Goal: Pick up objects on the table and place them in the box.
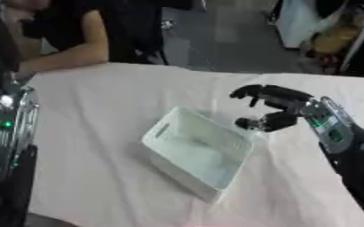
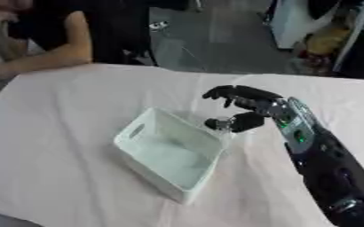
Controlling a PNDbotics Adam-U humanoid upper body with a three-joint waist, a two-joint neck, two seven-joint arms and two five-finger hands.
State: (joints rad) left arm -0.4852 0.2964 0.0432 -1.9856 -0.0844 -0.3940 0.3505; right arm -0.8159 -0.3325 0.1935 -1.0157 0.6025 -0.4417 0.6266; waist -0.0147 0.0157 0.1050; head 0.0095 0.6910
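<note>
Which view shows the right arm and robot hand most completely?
The right eye view: the right robot hand, fingers curled, hangs by the white box, its arm visible down to the picture's bottom edge. The left eye view crops the arm at the right edge.
</note>
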